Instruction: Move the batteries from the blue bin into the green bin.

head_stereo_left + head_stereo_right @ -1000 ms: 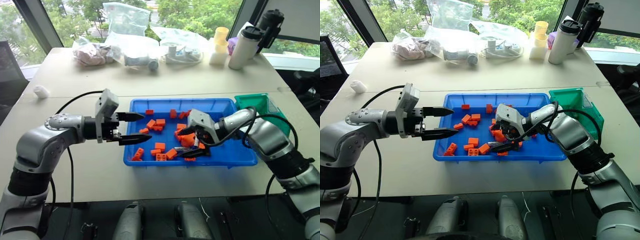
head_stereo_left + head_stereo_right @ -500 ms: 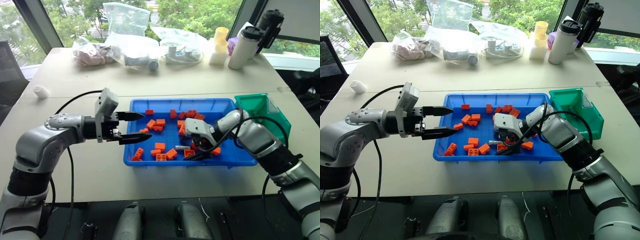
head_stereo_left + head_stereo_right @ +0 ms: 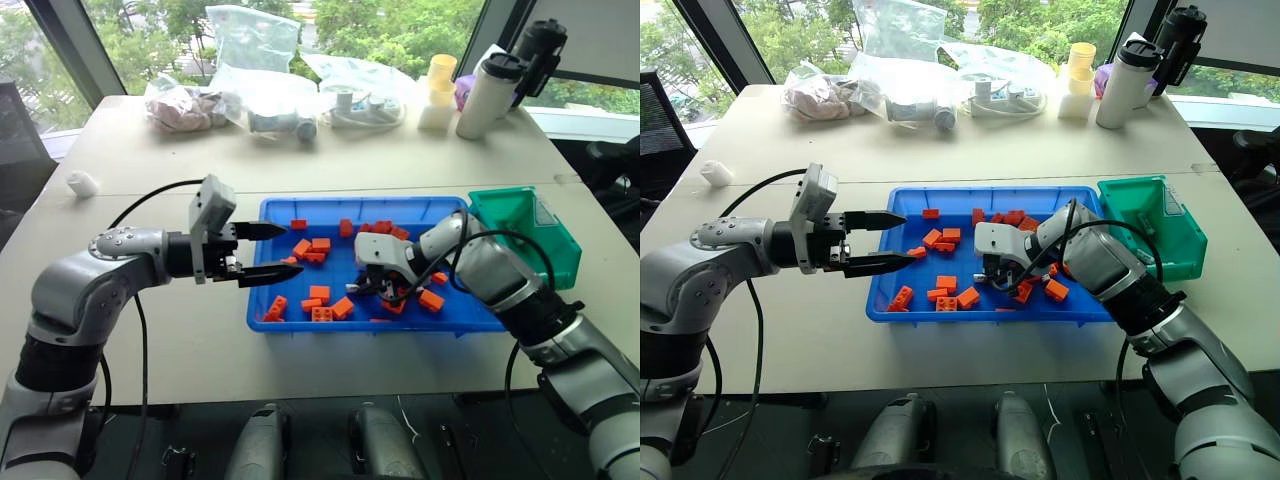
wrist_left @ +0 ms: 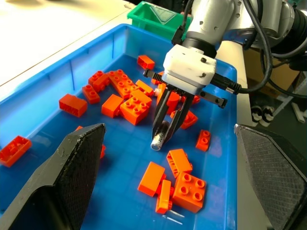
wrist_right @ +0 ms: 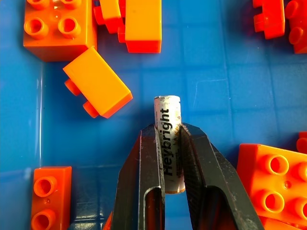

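Note:
The blue bin (image 3: pixel 350 204) lies in the middle of the table with orange bricks (image 3: pixel 310 246) scattered in it. My right gripper (image 3: pixel 366 288) points down into its middle and is shut on a grey-silver battery (image 5: pixel 167 120), which sticks out past the fingertips. The left wrist view shows that battery (image 4: pixel 157 141) low over the bin floor between the right gripper's black fingers (image 4: pixel 163 112). The green bin (image 3: pixel 520 216) stands against the blue bin's right end. My left gripper (image 3: pixel 272 252) hovers open and empty at the blue bin's left edge, pointing right.
Loose bricks (image 5: pixel 98 81) lie close around the battery. Clear bags (image 3: pixel 250 60), a yellow cup stack (image 3: pixel 440 85) and bottles (image 3: pixel 490 90) line the far side of the table. A white crumpled object (image 3: pixel 82 183) sits far left.
My right gripper has moved down in the blue bin, turned a little and closed on a battery. The left arm has stayed put.

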### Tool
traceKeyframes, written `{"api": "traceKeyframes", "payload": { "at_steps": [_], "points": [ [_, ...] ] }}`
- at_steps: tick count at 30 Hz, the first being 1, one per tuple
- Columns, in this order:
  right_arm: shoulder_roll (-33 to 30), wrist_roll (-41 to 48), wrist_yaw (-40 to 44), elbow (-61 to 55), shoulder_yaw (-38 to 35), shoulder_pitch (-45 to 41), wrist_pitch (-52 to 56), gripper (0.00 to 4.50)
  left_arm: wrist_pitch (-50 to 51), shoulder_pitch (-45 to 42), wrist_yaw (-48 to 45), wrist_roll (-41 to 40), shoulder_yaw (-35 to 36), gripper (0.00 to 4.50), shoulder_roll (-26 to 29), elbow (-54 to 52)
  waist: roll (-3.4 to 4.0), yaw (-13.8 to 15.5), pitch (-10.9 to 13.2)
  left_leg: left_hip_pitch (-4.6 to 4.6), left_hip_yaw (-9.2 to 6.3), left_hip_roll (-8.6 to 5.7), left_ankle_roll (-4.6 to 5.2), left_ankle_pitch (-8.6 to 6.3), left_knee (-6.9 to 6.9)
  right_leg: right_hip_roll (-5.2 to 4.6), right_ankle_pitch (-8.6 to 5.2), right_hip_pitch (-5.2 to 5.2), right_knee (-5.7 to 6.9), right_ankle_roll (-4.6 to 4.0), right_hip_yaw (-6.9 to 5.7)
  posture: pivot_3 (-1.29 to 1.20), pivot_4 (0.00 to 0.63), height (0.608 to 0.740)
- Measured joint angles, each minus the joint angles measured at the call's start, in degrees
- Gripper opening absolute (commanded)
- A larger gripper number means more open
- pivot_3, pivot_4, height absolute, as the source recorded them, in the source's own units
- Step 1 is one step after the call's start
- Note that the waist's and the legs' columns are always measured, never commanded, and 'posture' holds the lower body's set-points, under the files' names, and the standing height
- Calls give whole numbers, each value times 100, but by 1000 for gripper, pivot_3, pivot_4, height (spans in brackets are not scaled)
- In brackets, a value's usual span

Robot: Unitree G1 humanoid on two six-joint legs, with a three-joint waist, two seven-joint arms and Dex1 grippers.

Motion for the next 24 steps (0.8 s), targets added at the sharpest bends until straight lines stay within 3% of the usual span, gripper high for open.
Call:
{"api": "traceKeyframes", "payload": {
  "at_steps": [2, 6, 13, 18, 24],
  "points": [
    [9, 145, -106, -150, -271, 112, 176, 13, 0, 0, 6, -2, 2, 4500, -2, -1, 0, 2, 0, -2, 1, 0, 0, 0, 0, -1, 0, -1, 0, 0, 0, 0, 150, 740],
    [36, 919, -426, -759, -1640, 88, 713, 13, 0, -8, 9, -5, 19, 4500, -4, 1, 0, 6, 0, -3, -1, 0, 0, 0, 0, -1, 0, -3, 0, 0, 0, 0, 150, 740],
    [268, 1634, -2171, -1954, -4214, 616, 2175, 13, -134, -562, 56, 71, -62, 4500, -333, 121, -6, 73, -4, -7, -7, -6, 0, 0, 0, -7, 0, 5, -4, 0, -3, 0, 150, 740],
    [220, 1057, -3593, -1893, -5223, 1655, 2086, 13, -545, -791, 39, 522, -535, 4500, -750, 355, -5, 136, -4, -7, 7, -13, 0, 0, -1, -9, 0, -2, -3, 0, 7, 0, 150, 740],
    [366, 897, -4524, -1850, -5590, 2113, 1978, 13, -985, -1022, 140, 1048, -960, 4500, -1267, 694, -3, 13, -5, -2, 10, -7, -1, 1, -2, 2, 0, -5, 6, 1, 12, 0, 150, 740]
  ]
}}
